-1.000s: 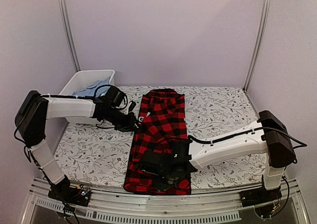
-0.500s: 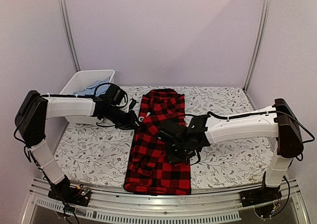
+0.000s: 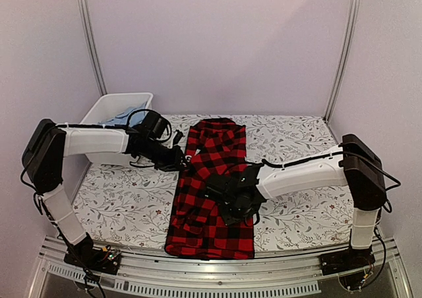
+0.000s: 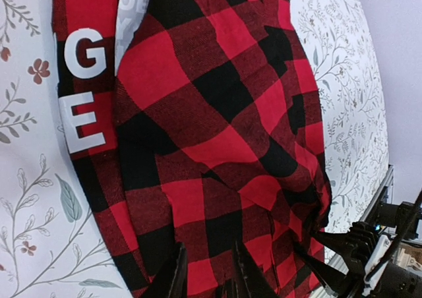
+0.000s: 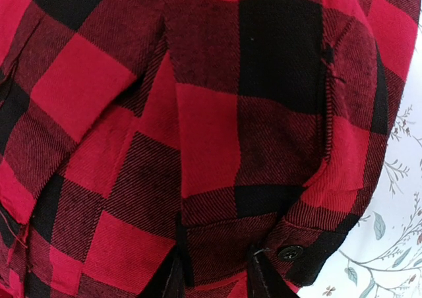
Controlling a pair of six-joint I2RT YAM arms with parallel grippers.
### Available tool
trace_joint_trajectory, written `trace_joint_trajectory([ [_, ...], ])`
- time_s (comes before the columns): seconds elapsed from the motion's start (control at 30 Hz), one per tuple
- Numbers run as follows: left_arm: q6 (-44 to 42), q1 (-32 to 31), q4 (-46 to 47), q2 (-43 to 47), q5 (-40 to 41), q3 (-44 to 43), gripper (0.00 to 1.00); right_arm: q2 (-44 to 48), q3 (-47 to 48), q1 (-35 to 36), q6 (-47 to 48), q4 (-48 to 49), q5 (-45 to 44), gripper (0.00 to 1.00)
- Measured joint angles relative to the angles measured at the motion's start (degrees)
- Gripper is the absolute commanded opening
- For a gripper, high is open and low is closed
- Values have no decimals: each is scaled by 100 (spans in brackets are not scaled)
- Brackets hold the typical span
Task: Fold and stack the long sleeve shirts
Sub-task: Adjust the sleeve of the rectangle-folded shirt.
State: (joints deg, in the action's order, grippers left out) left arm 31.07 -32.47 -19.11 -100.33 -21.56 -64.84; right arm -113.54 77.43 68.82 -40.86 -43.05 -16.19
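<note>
One of the long sleeve shirts (image 3: 221, 146), a red-and-black check one, lies lengthwise down the middle of the table. White lettering (image 4: 82, 93) shows at its left edge. My left gripper (image 3: 186, 163) sits at that left edge, its narrow jaws (image 4: 208, 244) part open above the cloth. My right gripper (image 3: 227, 196) is over the shirt's middle. Check cloth (image 5: 217, 80) fills the right wrist view, and the right gripper (image 5: 215, 247) is closing on a fold beside a buttoned cuff (image 5: 290, 252).
A white plastic bin (image 3: 115, 103) with light blue cloth (image 3: 125, 119) inside stands at the back left, behind my left arm. The tablecloth (image 3: 297, 146) has a floral print. Metal posts rise at both back corners, and a rail runs along the near edge.
My right gripper rose from the shirt's near hem toward its middle, then came back slightly toward me. The left gripper has stayed at the shirt's left edge.
</note>
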Motion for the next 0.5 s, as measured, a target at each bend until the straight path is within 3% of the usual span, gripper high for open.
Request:
trace_joint_trajectory([
  [0.07, -2, 0, -4, 0, 2, 0, 24, -15, 17, -11, 46, 2, -11, 11],
  [0.17, -2, 2, -4, 0, 13, 0, 24, -22, 81, -24, 127, 4, 4, 0],
  [0.5, -39, 28, -7, 0, 15, 0, 24, 361, 144, -26, 466, 46, 540, 0],
])
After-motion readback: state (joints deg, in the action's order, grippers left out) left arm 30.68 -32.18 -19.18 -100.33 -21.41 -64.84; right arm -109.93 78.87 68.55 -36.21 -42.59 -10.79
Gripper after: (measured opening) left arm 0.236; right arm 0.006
